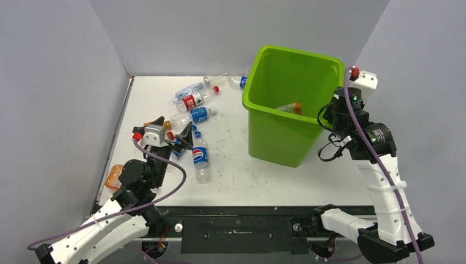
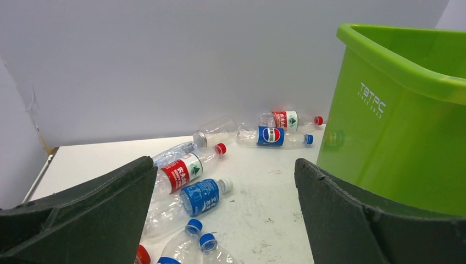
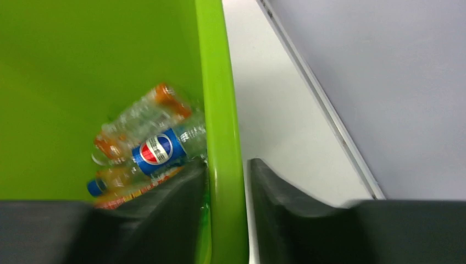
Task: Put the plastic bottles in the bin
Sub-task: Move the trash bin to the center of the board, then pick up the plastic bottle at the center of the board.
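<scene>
While right jaws clamp the right rim of the bin (image 1: 275, 137), toward the right edge of the surface (image 1: 264, 181) | left jaws wide open, empty, above plastic bottles (image 1: 200, 157) strewn toward the left edge | likely best next: straddle one bottle crosswise, close mid-body.

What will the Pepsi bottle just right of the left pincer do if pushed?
The Pepsi bottle lies on its side and is round, so it would probably roll. It looks clear and empty, so it is likely light and squashy in a grip.
</scene>
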Motion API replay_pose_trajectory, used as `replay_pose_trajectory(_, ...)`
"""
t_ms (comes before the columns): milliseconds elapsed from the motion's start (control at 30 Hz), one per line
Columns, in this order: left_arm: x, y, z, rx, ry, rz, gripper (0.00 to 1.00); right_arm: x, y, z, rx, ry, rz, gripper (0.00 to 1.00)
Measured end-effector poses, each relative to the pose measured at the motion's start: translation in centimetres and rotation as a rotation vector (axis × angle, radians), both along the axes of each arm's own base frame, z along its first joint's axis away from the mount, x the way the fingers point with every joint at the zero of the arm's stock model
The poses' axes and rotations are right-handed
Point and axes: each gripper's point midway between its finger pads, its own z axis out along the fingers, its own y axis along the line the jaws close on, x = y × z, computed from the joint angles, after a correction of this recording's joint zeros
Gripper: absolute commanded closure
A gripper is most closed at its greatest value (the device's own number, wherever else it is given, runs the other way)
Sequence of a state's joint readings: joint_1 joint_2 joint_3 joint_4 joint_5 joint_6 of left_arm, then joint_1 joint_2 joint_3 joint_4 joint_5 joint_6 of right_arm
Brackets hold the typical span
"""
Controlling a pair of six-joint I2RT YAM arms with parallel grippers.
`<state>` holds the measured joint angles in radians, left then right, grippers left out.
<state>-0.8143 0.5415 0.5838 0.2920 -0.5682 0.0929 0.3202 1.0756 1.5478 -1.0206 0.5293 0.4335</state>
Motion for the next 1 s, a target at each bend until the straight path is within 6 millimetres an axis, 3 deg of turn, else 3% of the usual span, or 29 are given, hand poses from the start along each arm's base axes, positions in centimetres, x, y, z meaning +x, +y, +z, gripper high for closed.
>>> replay_pose_trajectory(67,0.0,0.0,0.0,0.001,0.0,0.002,0.04,0.3,-0.1,0.3,0.004,-0.02,-0.012,0.3)
replay_pose_trajectory(167,0.0,0.1,0.0,0.001,0.0,0.005,0.04,0.6,-0.3,1.3,0.018,-0.06,-0.025,0.19)
replay_pose_trajectory(400,0.1,0.0,-0.1,0.004,0.003,0.005,0.04,0.3,0.3,4.3,0.075,-0.141,0.003,0.12)
replay_pose_trajectory(567,0.2,-0.2,-0.4,0.012,0.011,0.004,0.04,-1.3,1.9,6.1,0.166,-0.214,0.111,0.13)
replay_pose_trajectory(700,0.3,-0.3,-0.6,0.018,0.017,0.003,0.04,-3.6,4.9,9.1,0.267,-0.323,0.318,0.19)
replay_pose_trajectory(867,0.6,-0.6,-1.0,0.031,0.028,0.003,0.04,-7.0,10.9,12.9,0.382,-0.433,0.708,0.27)
replay_pose_trajectory(1000,0.9,-0.8,-1.5,0.047,0.043,0.008,0.04,-8.1,14.7,11.9,0.434,-0.391,0.936,0.29)
